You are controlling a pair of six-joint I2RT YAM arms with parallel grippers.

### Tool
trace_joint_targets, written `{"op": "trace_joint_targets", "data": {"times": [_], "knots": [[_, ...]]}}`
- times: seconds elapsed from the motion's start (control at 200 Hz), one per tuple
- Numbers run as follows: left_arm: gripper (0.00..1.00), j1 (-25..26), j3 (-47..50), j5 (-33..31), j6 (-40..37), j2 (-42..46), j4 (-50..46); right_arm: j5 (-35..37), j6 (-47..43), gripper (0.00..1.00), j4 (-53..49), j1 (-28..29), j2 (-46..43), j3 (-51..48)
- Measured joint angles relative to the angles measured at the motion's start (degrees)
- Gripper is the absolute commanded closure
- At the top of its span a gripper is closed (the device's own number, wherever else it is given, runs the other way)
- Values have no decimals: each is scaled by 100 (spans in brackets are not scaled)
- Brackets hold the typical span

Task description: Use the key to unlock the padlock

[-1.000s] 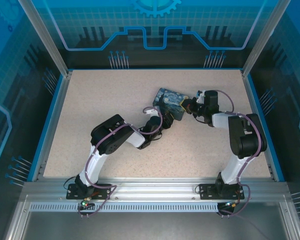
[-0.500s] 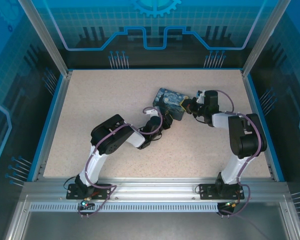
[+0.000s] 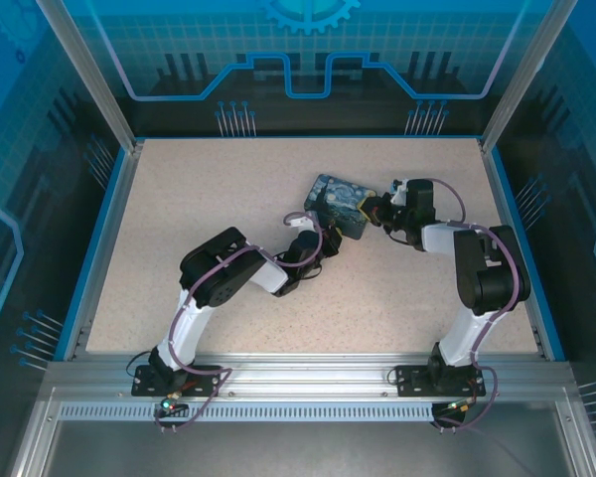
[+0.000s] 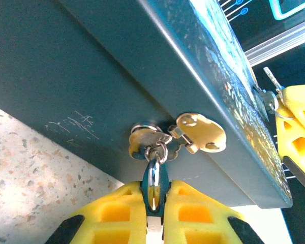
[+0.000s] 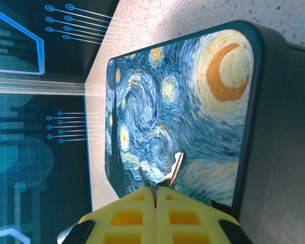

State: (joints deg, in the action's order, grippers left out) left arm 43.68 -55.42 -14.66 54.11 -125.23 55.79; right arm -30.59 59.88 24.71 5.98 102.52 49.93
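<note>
Our left hand (image 4: 153,197) pinches shut on the tiny padlock (image 4: 153,179), which hangs from the latch (image 4: 199,133) on the side wall of the painted box (image 4: 81,66). Our right hand (image 5: 156,195) clamps the key (image 5: 176,166) over the lid (image 5: 193,86); the padlock lies past the lid's edge, lower.

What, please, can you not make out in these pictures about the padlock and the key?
- Keyhole of the padlock: left wrist view, the left end effector clamps over the body.
- Head of the key: right wrist view, pinched inside the right end effector.
- Both items in the top view: too small, lost beside the box.
</note>
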Motion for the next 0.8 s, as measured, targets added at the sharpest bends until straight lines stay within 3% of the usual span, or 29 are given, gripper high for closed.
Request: {"op": "trace_joint_targets", "data": {"times": [0.285,0.525,0.8], "knots": [[100,-229,197,929,385,824,-1180,-35,-105,100,-907,-17,-378,232],[100,-428,267,1574,793,1475,-2162,-203,-127,100,-1287,-15,-1517,219],[100,-612,796,1961,1329,2109,-2522,-339,-101,100,-1685,140,-3045,-726]]}}
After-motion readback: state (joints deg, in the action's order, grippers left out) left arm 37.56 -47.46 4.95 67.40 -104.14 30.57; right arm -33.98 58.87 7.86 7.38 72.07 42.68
